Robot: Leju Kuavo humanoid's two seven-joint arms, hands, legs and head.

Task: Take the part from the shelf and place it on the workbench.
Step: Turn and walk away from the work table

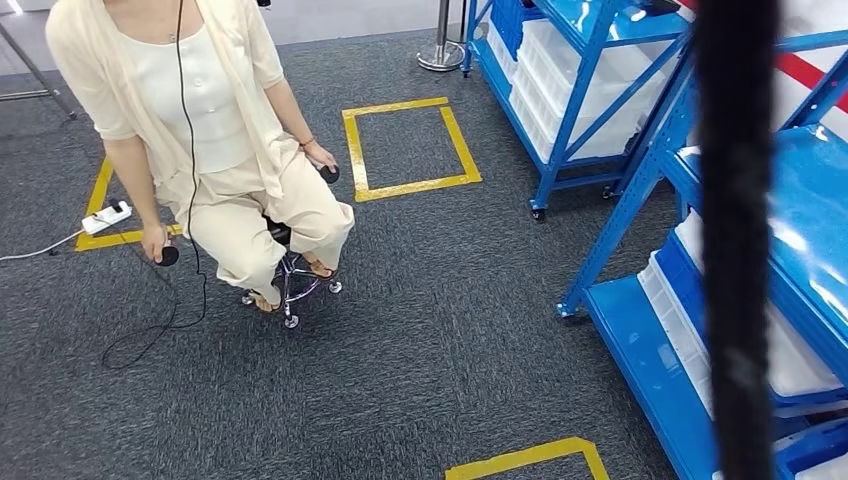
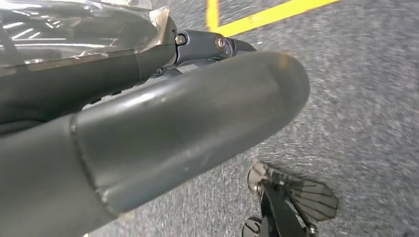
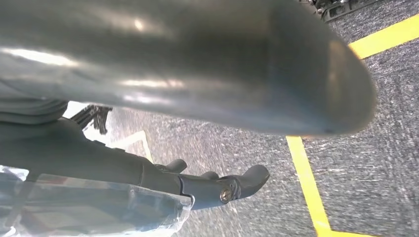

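Note:
Blue metal shelves stand at the right of the head view, a near one (image 1: 800, 230) and a farther one (image 1: 580, 90). Both carry white bins (image 1: 690, 330) and blue bins; I cannot pick out the part among them. My left hand (image 2: 188, 113) hangs above the grey carpet, its thick thumb in front and its dark fingers (image 2: 207, 44) stretched out, holding nothing. My right hand (image 3: 197, 74) hangs the same way, with its dark fingers (image 3: 232, 185) extended and nothing in them.
A person (image 1: 210, 130) sits on a wheeled stool (image 1: 290, 280) at the upper left, a small dark controller in each hand. Yellow tape squares (image 1: 405, 145) mark the carpet. A power strip (image 1: 107, 217) lies at the left. A blurred black strip (image 1: 735, 240) crosses the view's right side.

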